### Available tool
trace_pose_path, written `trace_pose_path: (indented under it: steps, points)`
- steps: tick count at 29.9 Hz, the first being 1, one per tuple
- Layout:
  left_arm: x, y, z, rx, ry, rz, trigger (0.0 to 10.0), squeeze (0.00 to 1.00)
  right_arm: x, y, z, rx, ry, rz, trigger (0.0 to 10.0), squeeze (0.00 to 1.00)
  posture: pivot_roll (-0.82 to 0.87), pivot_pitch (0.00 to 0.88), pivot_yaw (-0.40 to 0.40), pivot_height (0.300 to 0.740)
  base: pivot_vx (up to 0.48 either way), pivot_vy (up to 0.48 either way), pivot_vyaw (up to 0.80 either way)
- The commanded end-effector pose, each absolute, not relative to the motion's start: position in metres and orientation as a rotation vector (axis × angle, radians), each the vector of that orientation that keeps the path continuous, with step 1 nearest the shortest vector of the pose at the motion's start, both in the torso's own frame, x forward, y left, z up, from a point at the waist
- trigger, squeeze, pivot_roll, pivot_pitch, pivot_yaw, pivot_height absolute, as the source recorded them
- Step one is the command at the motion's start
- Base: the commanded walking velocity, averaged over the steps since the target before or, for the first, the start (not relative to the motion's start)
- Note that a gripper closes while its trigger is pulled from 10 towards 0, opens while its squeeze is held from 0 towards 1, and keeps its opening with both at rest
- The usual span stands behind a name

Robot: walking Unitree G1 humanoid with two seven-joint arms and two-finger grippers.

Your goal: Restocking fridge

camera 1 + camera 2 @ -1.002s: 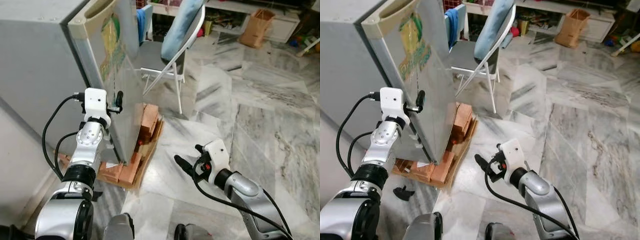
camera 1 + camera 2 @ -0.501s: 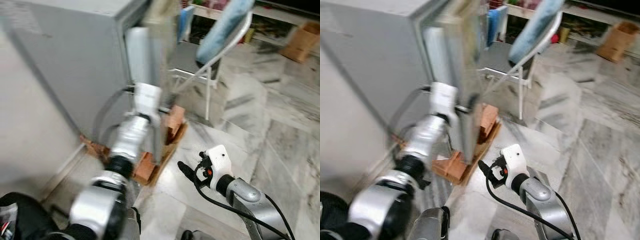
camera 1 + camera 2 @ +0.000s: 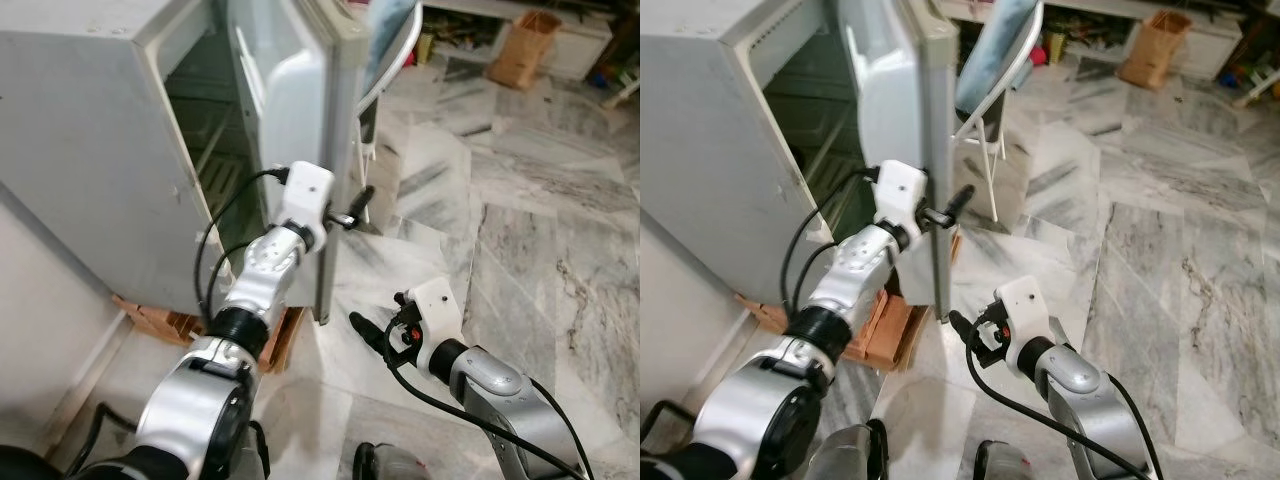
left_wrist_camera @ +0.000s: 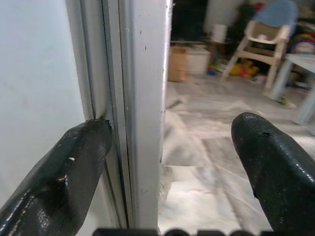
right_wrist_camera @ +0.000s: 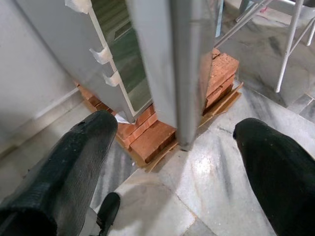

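Fridge (image 3: 90, 150): standing on bricks (image 5: 152, 137) laid over cardboard, on a marble floor (image 3: 540, 220); its inside is showing dark wire shelves.
Fridge door (image 3: 902, 110): standing partly open, its free edge pointing toward the camera.
Left gripper (image 3: 352, 211): reaching at the door's free edge with its fingers spread apart; in the left wrist view one finger (image 4: 59, 177) is touching the inner side of the edge by the seal, and the other is hanging clear on the outer side, so the door edge is sitting between them without being clamped.
Right gripper (image 3: 372, 335): hovering low over the floor near the door's bottom corner, fingers wide apart and holding nothing.
Folding chair (image 3: 992, 70): standing just behind the door, with a blue cushion on its back.
Brown paper bag: sitting far back by a shelf.
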State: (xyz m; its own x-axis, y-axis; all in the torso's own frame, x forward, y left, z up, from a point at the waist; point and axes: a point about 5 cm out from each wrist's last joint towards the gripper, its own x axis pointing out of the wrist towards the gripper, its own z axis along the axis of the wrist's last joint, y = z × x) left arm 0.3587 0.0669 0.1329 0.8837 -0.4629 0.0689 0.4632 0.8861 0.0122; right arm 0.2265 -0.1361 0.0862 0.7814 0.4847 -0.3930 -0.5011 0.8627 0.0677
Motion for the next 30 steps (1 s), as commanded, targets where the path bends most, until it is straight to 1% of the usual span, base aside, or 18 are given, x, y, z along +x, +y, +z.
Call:
trace_pose_path:
  steps: [1,3,6,8,10,13,16,18,21,23,25,27,29,30]
  points:
    - [0.361,0.092,0.138,-0.028,-0.107,-0.375,10.0,0.00,0.226,-0.138,0.082,-0.038,0.427,0.520,10.0,0.00,0.08,0.083,0.001,0.740,0.000,-0.259,0.00]
    - [0.356,0.091,0.131,-0.014,-0.093,-0.386,10.0,0.00,0.227,-0.139,0.082,-0.037,0.431,0.521,10.0,0.00,0.08,0.083,-0.001,0.740,0.000,-0.259,0.00]
    - [0.353,0.089,0.130,0.034,-0.110,-0.378,10.0,0.00,0.228,-0.139,0.081,-0.042,0.432,0.525,10.0,0.00,0.08,0.080,-0.004,0.740,0.000,0.000,0.00]
    - [0.352,0.091,0.130,0.015,-0.114,-0.348,10.0,0.00,0.229,-0.140,0.080,-0.042,0.427,0.520,10.0,0.00,0.08,0.078,-0.004,0.740,0.000,0.000,0.00]
    - [0.350,0.095,0.129,0.018,-0.114,-0.327,10.0,0.00,0.229,-0.140,0.079,-0.042,0.427,0.518,10.0,0.00,0.08,0.076,-0.003,0.740,0.000,0.000,0.00]
    - [0.342,0.111,0.120,0.022,-0.100,-0.262,10.0,0.00,0.230,-0.140,0.074,-0.043,0.437,0.508,10.0,0.00,0.08,0.076,-0.001,0.740,0.000,0.000,0.00]
    - [0.339,0.116,0.117,0.028,-0.095,-0.242,10.0,0.00,0.230,-0.141,0.073,-0.043,0.439,0.508,10.0,0.00,0.08,0.076,0.001,0.740,0.000,0.000,0.00]
    - [0.328,0.139,0.107,0.044,-0.076,-0.152,10.0,0.00,0.230,-0.142,0.069,-0.051,0.442,0.492,10.0,0.00,0.08,0.076,0.011,0.740,0.000,0.000,0.00]
    - [0.316,0.158,0.099,0.070,-0.064,-0.080,10.0,0.00,0.229,-0.145,0.069,-0.060,0.424,0.456,10.0,0.00,0.08,0.076,0.015,0.740,0.000,0.000,0.00]
    - [0.304,0.172,0.091,0.072,-0.033,-0.029,10.0,0.00,0.231,-0.151,0.072,-0.058,0.381,0.386,10.0,0.00,0.08,0.077,0.017,0.740,0.000,0.000,0.00]
    - [0.299,0.179,0.087,0.079,-0.020,-0.006,10.0,0.00,0.232,-0.155,0.074,-0.062,0.363,0.344,10.0,0.00,0.08,0.078,0.017,0.740,0.000,0.000,0.00]
    - [0.287,0.190,0.081,0.096,-0.005,0.026,10.0,0.00,0.238,-0.164,0.084,-0.051,0.276,0.248,10.0,0.00,0.09,0.078,0.012,0.740,0.000,0.000,0.00]
    - [0.282,0.194,0.080,0.095,0.000,0.038,10.0,0.00,0.240,-0.167,0.088,-0.050,0.239,0.215,10.0,0.00,0.09,0.078,0.012,0.740,0.000,0.000,0.00]
    - [0.275,0.198,0.078,0.108,0.003,0.053,10.0,0.00,0.242,-0.170,0.094,-0.023,0.192,0.178,10.0,0.00,0.10,0.073,0.007,0.740,0.000,0.000,0.00]
